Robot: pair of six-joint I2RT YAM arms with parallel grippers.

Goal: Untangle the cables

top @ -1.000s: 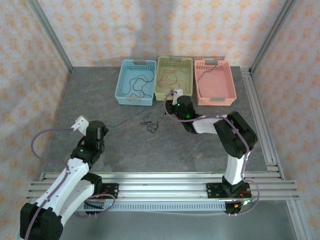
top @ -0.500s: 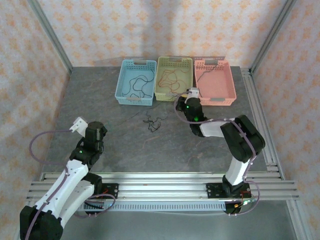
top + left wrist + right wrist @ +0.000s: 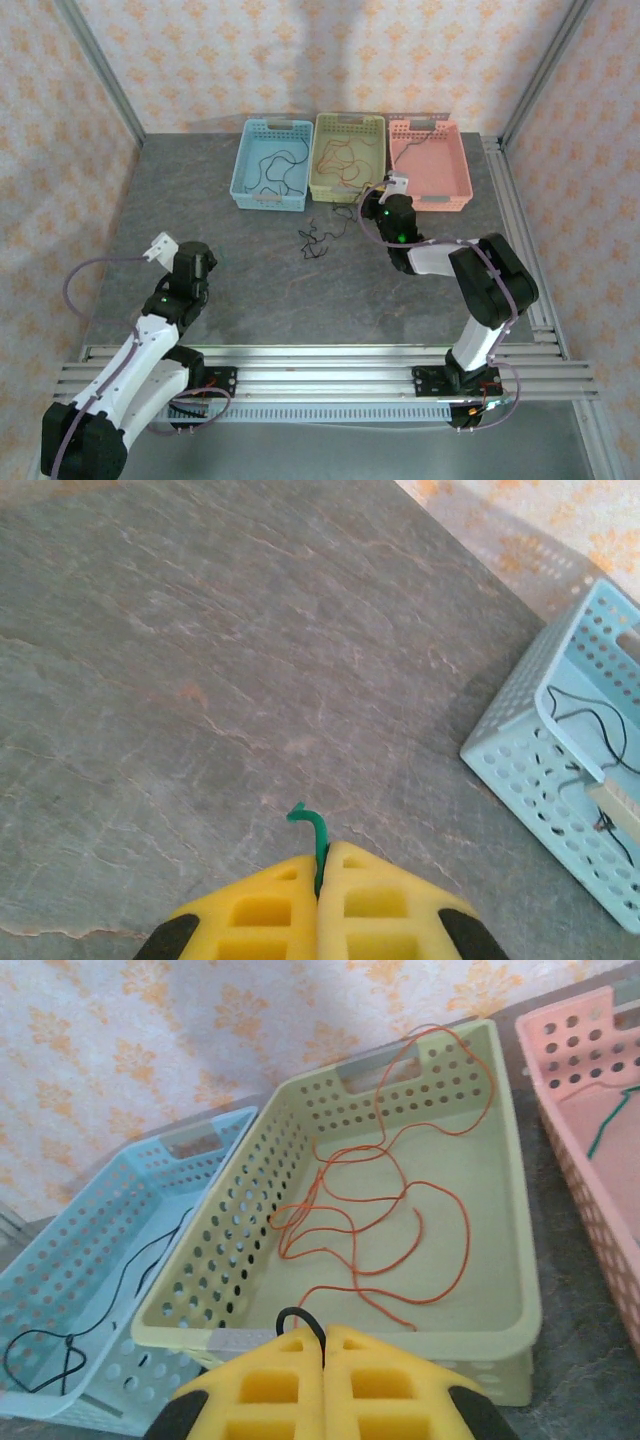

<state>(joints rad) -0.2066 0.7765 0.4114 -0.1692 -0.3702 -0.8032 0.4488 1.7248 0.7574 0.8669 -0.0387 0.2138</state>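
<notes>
My right gripper (image 3: 322,1335), pads pressed together on a black cable (image 3: 297,1316), has swung right and farther since a second ago, and now sits at the green basket's (image 3: 480,1345) near right corner. The loose cables (image 3: 318,238) trailed along, ending nearer that basket. My left gripper (image 3: 320,858) stays pinched on a green cable (image 3: 312,830)
</notes>
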